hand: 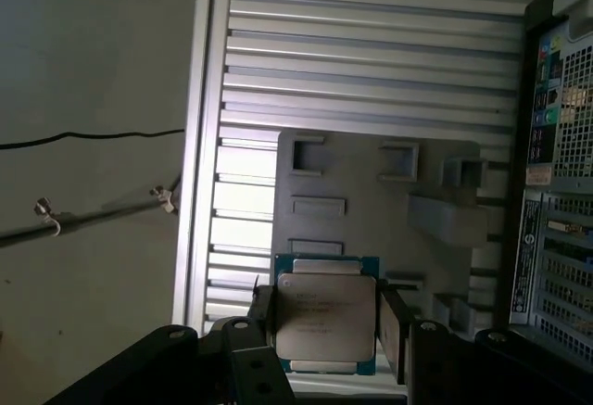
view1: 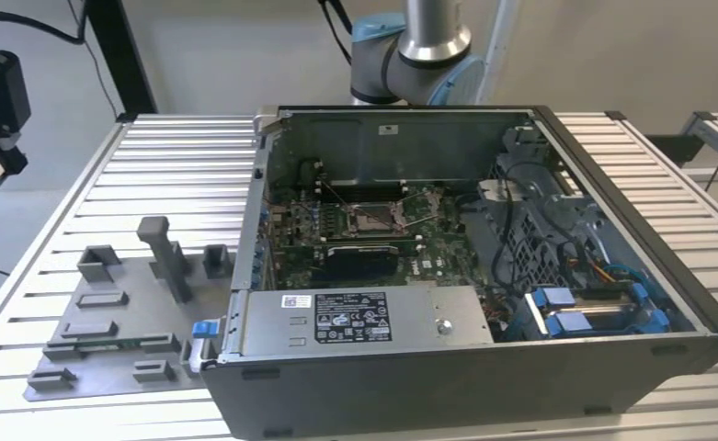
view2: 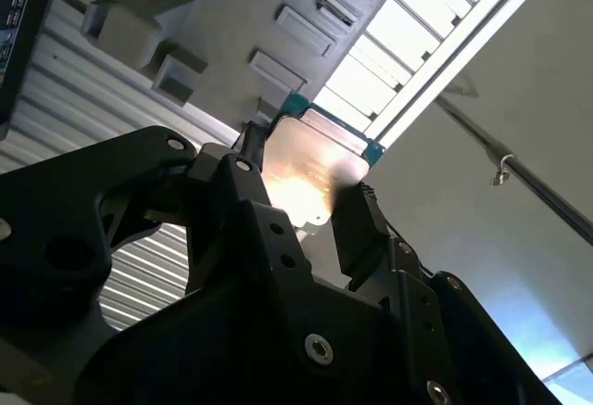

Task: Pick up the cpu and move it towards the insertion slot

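Note:
The cpu (hand: 326, 317), a flat square chip with a silvery top, sits between the black fingers (hand: 396, 331) of my gripper (hand: 328, 323), which is shut on its two opposite edges. In the second wrist view the cpu (view2: 310, 169) catches the light between the same fingers (view2: 359, 215). In the exterior view my gripper (view1: 6, 156) hangs high beyond the table's edge on the exterior view's left. The insertion slot (view1: 371, 218), a metal-framed socket, lies inside the open computer case (view1: 457, 367), far from the gripper.
A grey fixture plate (view1: 101, 322) with raised blocks and a tall post (view1: 163, 257) lies on the slatted table (view1: 175, 165), between the gripper and the case. The arm's base (view1: 408, 55) stands behind the case. Cables and drive bays fill the case's side on the exterior view's right.

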### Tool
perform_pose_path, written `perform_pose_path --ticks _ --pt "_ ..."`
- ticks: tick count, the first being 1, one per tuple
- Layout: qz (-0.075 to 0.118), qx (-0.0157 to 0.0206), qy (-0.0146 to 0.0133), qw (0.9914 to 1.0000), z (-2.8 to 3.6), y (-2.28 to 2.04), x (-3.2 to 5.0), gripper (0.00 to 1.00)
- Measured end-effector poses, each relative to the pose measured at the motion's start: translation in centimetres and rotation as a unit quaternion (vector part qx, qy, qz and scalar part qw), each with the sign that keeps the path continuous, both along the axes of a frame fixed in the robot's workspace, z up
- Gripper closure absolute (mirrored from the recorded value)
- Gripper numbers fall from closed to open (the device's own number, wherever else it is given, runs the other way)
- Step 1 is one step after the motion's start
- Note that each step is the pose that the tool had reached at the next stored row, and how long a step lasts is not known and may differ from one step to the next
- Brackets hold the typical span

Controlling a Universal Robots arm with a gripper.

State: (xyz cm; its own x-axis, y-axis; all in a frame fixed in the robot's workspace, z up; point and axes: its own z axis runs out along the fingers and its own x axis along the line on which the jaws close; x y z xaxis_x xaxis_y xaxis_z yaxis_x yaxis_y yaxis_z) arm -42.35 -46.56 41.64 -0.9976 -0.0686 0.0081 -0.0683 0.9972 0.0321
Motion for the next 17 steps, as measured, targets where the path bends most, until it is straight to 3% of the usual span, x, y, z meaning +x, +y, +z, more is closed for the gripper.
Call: perform_pose_path --ticks 6,17 --pt "0.000 -0.0003 0.0001 1.00000 0.01 0.02 0.33 1.00" --pt "0.000 -0.0003 0.0000 1.00000 0.01 0.01 3.71 1.00"
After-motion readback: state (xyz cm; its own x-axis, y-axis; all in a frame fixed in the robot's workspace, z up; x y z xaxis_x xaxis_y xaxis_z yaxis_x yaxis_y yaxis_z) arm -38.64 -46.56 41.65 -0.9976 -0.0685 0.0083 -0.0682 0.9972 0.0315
